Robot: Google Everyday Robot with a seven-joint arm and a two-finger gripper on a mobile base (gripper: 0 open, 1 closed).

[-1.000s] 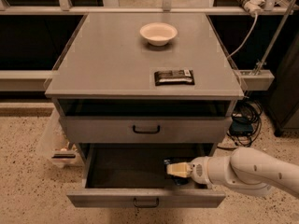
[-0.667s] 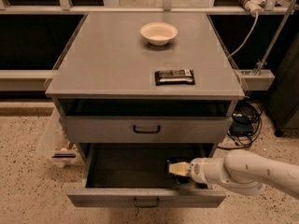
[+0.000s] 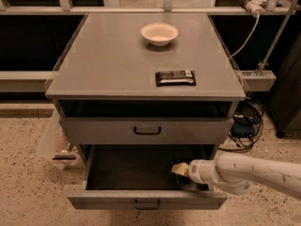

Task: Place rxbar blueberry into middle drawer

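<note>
The middle drawer (image 3: 123, 169) is the cabinet's lowest one; it is pulled open and shows a dark interior behind a grey front with a black handle (image 3: 146, 204). My gripper (image 3: 180, 169) is on the white arm that comes in from the right. It reaches into the right part of the drawer, low over its floor. The rxbar blueberry does not show clearly. A dark shape lies under the gripper's tip, and I cannot tell what it is.
A black bar with a white end (image 3: 175, 77) and a white bowl (image 3: 160, 33) sit on the grey cabinet top (image 3: 108, 65). The drawer above (image 3: 146, 131) is closed. Cables (image 3: 244, 121) lie on the floor at the right, and a clear bin (image 3: 59, 149) is at the left.
The gripper has edged slightly to the right inside the drawer. Nothing else has moved.
</note>
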